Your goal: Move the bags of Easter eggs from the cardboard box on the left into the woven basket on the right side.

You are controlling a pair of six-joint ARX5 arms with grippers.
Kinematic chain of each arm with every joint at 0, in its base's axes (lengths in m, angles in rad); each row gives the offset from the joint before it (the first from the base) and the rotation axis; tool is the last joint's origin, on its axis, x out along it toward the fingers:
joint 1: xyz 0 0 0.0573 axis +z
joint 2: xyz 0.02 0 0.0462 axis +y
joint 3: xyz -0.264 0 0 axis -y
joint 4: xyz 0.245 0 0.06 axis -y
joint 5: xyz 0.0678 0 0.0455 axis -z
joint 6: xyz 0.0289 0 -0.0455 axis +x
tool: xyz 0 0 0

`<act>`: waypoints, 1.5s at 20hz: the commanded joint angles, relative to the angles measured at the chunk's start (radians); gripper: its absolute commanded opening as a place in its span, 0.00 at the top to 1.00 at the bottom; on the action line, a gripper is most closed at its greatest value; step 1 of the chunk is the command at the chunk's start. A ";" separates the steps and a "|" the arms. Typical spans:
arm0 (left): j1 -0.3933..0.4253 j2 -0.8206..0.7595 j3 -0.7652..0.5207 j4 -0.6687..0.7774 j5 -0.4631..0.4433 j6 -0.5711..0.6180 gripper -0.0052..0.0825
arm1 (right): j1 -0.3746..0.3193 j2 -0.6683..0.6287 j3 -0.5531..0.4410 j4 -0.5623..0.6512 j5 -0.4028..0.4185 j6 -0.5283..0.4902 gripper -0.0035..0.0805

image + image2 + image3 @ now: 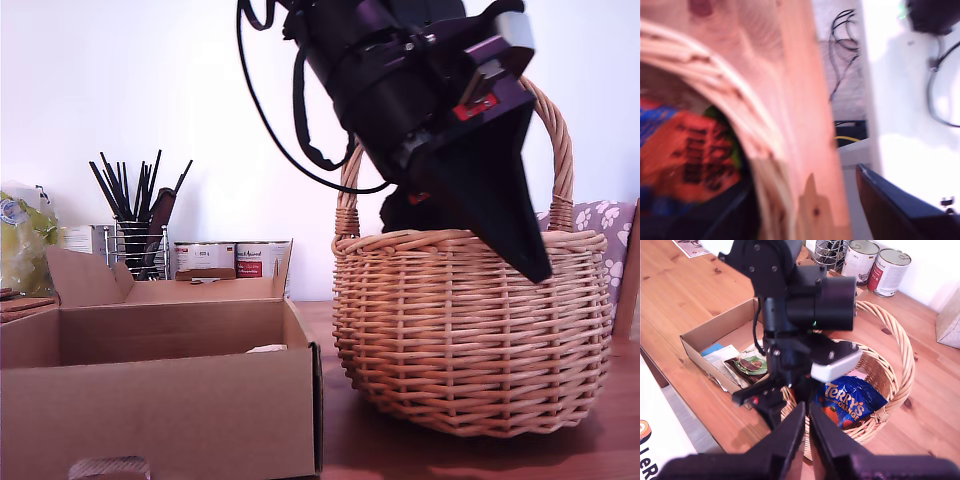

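Far out from the basket (470, 340), at the exterior view's left edge, sits a clear yellow-green bag (20, 240). Next comes the cardboard box (150, 400), just beside the basket on the exterior view's left, with its flaps up. My second wrist view looks down into the box (705, 335). A white bag with green and brown print (750, 365) lies in there on some papers (722, 357). This bag is not in the basket yet.

Behind the box, farther back than the basket, stand a wire cup of black sticks (135, 220) and two tins (235, 258).

Then comes the basket itself, round and woven, with a tall handle (905, 355). It stands on the wooden table (480, 455). Inside it lies a blue and orange bag (850, 402), propped up near the rim.

My first gripper (510, 220) hangs right over the basket, under the handle. One black finger (535, 255) points down in front of the rim. My first wrist view is blurry, but the fingers look spread wide, with the rim (715, 85) between them and the orange bag (695, 155) just past it. The fingers hold nothing.

My second gripper (807, 412) is high above the basket. Its two fingers are pressed close together with nothing in them.
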 commanded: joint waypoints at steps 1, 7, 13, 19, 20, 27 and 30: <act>0.006 -0.019 0.024 0.000 -0.001 -0.016 0.35 | -0.002 -0.006 0.010 0.003 -0.001 0.003 0.97; 0.009 -0.128 0.036 -0.009 -0.027 -0.051 0.36 | -0.002 -0.006 0.010 0.003 -0.001 -0.001 0.97; 0.009 -0.254 0.036 -0.105 -0.027 -0.094 0.74 | -0.002 -0.006 0.010 0.008 0.000 -0.001 0.97; 0.013 -0.349 -0.017 -0.117 -0.112 -0.071 0.97 | -0.002 -0.004 0.010 0.013 -0.012 0.032 0.97; 0.015 -0.375 -0.057 -0.085 -0.144 -0.093 0.97 | -0.002 -0.002 0.010 0.009 -0.011 0.058 0.97; 0.095 -0.668 -0.484 0.178 -0.306 -0.241 0.97 | -0.003 -0.001 0.005 -0.073 0.070 0.131 0.97; 0.137 -0.784 -0.594 0.210 -0.372 -0.286 0.97 | -0.003 -0.001 -0.061 -0.039 0.077 0.135 0.97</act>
